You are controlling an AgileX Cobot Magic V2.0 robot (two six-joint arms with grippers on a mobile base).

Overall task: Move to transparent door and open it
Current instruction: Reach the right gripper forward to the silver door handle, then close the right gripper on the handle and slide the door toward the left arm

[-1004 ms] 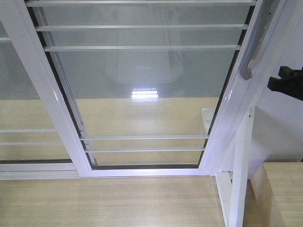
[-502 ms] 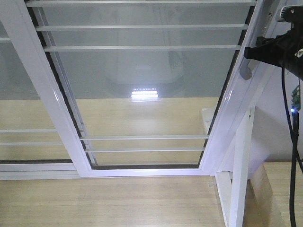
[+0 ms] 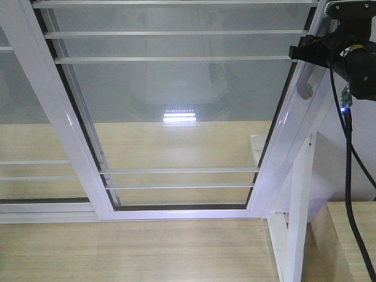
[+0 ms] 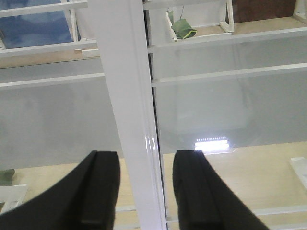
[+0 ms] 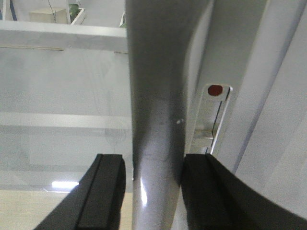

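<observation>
Right gripper [image 5: 153,160]: matte black fingers spread, straddling the smooth curved grey pull handle [image 5: 156,96] of the white-framed transparent door [image 3: 176,106], front view's upper right. Left gripper [image 4: 146,158]: fingers likewise apart.

Light is even, cool and fairly bright in all three views, and shadows are soft. In the front view a lamp reflection [image 3: 179,117] burns as a white striped patch at the centre of the transparent door [image 3: 176,88], whose glass looks milky above it. The same patch sits right of centre in the left wrist view, where a thin highlight runs down the glossy white frame post [image 4: 136,105]. At the bottom the left gripper [image 4: 146,155] shows black, soft-edged fingers [image 4: 100,191]. In the right wrist view the grey pull handle [image 5: 156,96] is close and blurred, shaded down its middle, with a small glint low down. The fingers [image 5: 108,191] of the right gripper [image 5: 153,158] are featureless dark shapes.
</observation>
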